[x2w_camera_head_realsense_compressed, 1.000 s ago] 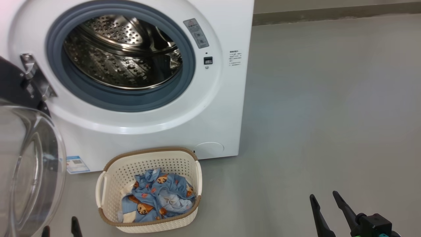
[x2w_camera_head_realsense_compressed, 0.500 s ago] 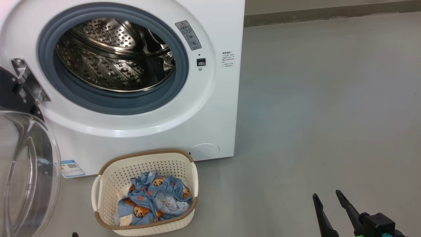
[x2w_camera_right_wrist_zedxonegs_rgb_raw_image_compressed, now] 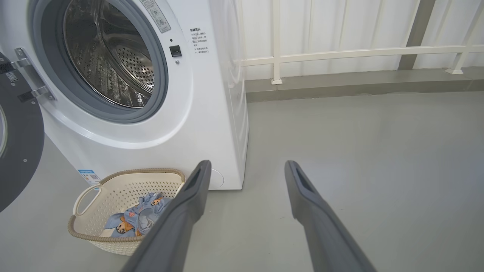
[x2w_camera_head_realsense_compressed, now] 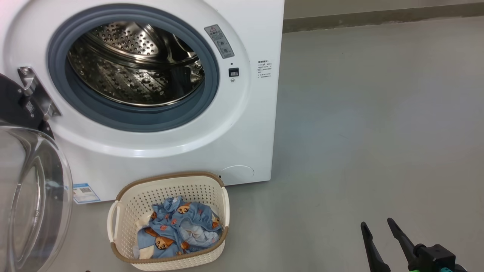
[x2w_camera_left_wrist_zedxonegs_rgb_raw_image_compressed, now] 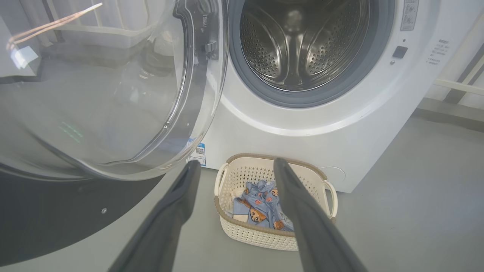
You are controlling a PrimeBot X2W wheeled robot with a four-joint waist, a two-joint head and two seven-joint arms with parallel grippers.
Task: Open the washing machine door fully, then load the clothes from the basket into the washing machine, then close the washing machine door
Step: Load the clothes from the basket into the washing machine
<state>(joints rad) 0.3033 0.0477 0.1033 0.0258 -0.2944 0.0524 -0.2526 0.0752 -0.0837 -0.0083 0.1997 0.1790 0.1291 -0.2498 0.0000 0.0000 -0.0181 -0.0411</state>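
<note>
L gripper (x2w_camera_left_wrist_zedxonegs_rgb_raw_image_compressed: 236, 162) & R gripper (x2w_camera_right_wrist_zedxonegs_rgb_raw_image_compressed: 247, 163) both spread wide, empty. Risk: L arm reaching for clothes (x2w_camera_head_realsense_compressed: 177, 230) in basket (x2w_camera_head_realsense_compressed: 170, 192) may clip door (x2w_camera_head_realsense_compressed: 34, 196) glass close alongside.

- Grey label (x2w_camera_head_realsense_compressed: 219, 41) on the washing machine (x2w_camera_head_realsense_compressed: 245, 151) front, far up and left of the right gripper (x2w_camera_head_realsense_compressed: 377, 222): red warning triangle, wording unreadable.
- Small print block (x2w_camera_head_realsense_compressed: 265, 68) right of that label: illegible.
- Blue label sticker (x2w_camera_left_wrist_zedxonegs_rgb_raw_image_compressed: 197, 151), just above the left gripper (x2w_camera_left_wrist_zedxonegs_rgb_raw_image_compressed: 237, 162): QR code, wording illegible.
</note>
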